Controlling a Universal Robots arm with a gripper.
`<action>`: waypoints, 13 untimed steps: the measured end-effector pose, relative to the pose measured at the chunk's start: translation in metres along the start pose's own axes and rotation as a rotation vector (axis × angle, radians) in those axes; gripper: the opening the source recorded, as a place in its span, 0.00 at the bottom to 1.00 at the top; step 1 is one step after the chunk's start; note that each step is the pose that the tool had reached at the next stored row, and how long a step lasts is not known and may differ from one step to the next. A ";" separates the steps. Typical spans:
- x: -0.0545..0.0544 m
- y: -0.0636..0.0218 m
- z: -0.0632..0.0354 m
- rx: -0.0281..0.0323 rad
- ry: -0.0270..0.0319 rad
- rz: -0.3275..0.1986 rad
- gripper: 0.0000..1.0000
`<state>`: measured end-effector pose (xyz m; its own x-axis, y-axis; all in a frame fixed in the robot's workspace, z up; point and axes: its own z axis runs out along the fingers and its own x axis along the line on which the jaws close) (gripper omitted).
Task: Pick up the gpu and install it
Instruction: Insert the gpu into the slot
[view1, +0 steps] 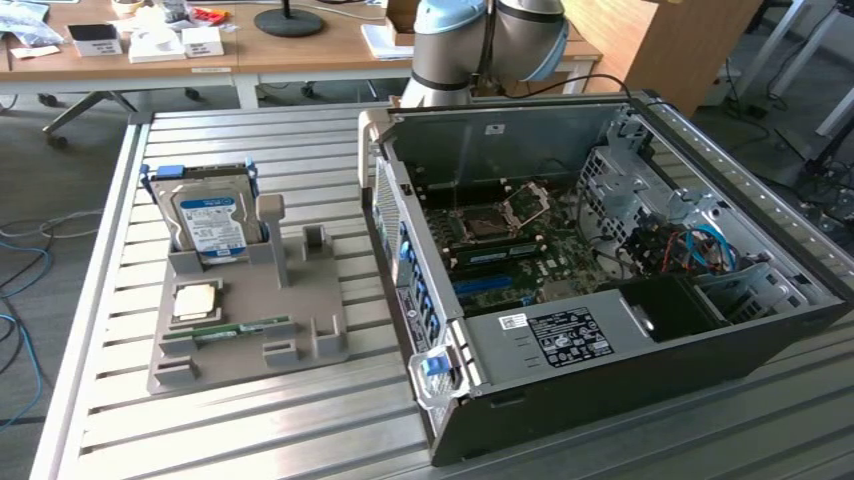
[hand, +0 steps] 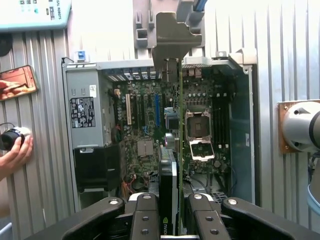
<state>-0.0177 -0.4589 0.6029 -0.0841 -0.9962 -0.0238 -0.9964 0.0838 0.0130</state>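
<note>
The pick-up looks done and the install does not: the gripper (hand: 175, 218) has its 2 fingers closed on the gpu (hand: 169, 175), which hangs edge-on above the open machine with its pale metal bracket at the far end. As far as I can judge from the wrist view, the card is well above the board and not yet in any slot, so the seating is what is left.

On the slatted metal table (view1: 267, 425) lies the PC case (view1: 641, 385), side panel off. Inside it are the motherboard (view1: 521, 255) with its bare processor socket and blue slots, the grey power supply (view1: 561, 335) near the front, and a tangle of blue and red cables by the drive bays.

At the exterior view's left stands the grey holder (view1: 310, 312), with 3 parts in it: the hard drive (view1: 214, 225) upright at the back, a square processor chip (view1: 196, 300) lying flat, and a narrow memory stick (view1: 240, 328) at the front.

A person's hand (hand: 12, 152) rests on the table beside the case
</note>
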 end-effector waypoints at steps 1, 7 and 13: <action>0.000 0.0000 0.0018 0.0003 -0.0002 0.000 0.27; 0.000 -0.0001 0.0071 0.0012 -0.0011 -0.002 0.27; 0.000 -0.0001 0.0104 0.0131 -0.0118 -0.007 0.27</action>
<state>-0.0177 -0.4589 0.5926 -0.0775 -0.9964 -0.0356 -0.9970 0.0776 -0.0003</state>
